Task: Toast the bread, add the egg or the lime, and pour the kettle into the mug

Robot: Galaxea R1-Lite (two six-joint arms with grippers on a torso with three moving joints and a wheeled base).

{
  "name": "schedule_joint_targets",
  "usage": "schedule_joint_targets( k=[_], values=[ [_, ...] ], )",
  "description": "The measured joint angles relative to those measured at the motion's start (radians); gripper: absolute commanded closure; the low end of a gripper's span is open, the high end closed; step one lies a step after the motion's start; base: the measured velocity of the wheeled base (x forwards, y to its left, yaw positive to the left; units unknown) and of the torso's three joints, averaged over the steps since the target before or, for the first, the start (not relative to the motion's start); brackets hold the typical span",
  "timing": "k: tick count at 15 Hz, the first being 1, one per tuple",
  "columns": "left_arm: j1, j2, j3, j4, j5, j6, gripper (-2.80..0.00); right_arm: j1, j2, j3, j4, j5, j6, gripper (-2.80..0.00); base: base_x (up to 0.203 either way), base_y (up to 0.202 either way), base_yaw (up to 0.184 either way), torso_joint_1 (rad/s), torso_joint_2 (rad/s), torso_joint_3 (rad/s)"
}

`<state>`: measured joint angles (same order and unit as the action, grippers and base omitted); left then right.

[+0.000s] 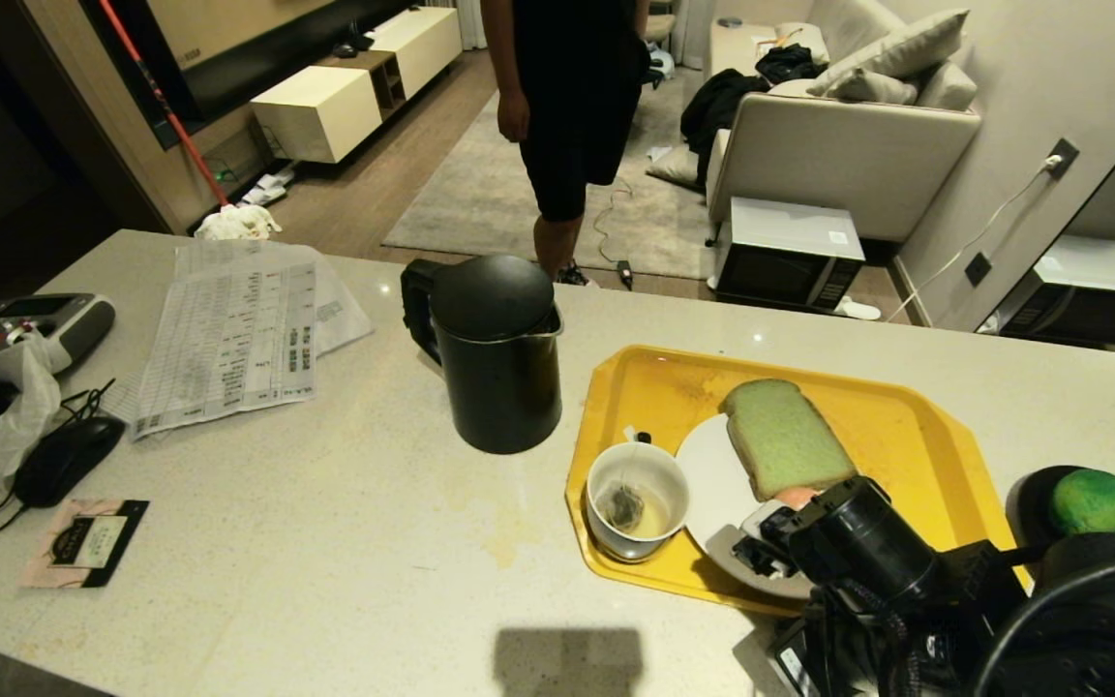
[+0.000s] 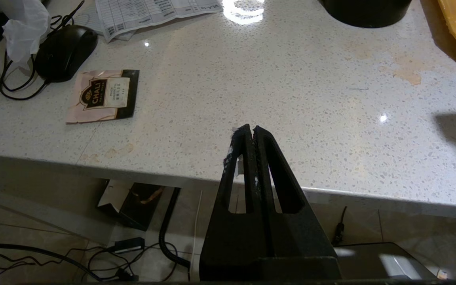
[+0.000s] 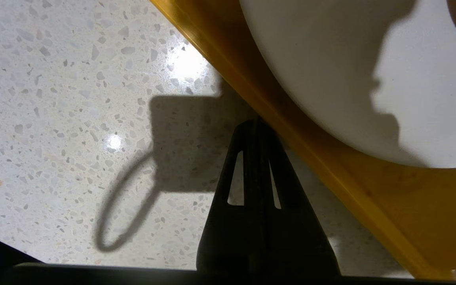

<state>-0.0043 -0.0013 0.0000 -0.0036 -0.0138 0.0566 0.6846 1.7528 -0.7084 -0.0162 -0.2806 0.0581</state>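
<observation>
Head view: showing the right arm reaching in at the lower right, its wrist housing hanging over the near edge of the white plate [image 1: 712, 465] on the yellow tray [image 1: 916, 436]; right gripper itself hidden under that housing. Lying just beyond the wrist, the bread [image 1: 785, 438], resting partly on the plate. Standing beside the wrist on the tray, toward the robot's left, the mug [image 1: 637, 499] (tea bag and pale liquid inside). Standing farther left and beyond, off the tray, the kettle [image 1: 493, 348], lid on. Sitting close on the wrist's right, the lime [image 1: 1092, 500], in a dark holder. Standing past the counter [image 1: 345, 542], a person [image 1: 572, 106]; lying at far left, papers [image 1: 228, 334], a mouse [image 1: 69, 457] and a tea sachet [image 1: 85, 542].

Left wrist view: showing the left gripper [image 2: 249, 130] with fingers pressed together, pinching nothing, hovering at the counter's near edge, well apart from the tray corner.

Right wrist view: showing the right gripper [image 3: 256, 124] pressed together and empty, tips pointing at the tray's rim, the plate lying just beyond.
</observation>
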Motion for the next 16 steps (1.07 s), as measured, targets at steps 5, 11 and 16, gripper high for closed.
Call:
schedule_joint_targets(
  k=[5,11,16],
  values=[
    [0.0,0.0,0.0,0.0,0.0,0.0,0.0,-0.021,0.017,-0.048,-0.002,-0.001,0.0,0.0,0.0,0.0,0.0,0.0,0.0,0.0],
    [0.0,0.0,0.0,0.0,0.0,0.0,0.0,-0.024,0.038,-0.078,-0.003,0.0,0.001,0.0,0.0,0.0,0.0,0.0,0.0,0.0],
    [0.0,0.0,0.0,0.0,0.0,0.0,0.0,-0.024,0.007,-0.069,0.011,-0.001,0.004,0.0,0.0,0.0,0.0,0.0,0.0,0.0]
  ],
)
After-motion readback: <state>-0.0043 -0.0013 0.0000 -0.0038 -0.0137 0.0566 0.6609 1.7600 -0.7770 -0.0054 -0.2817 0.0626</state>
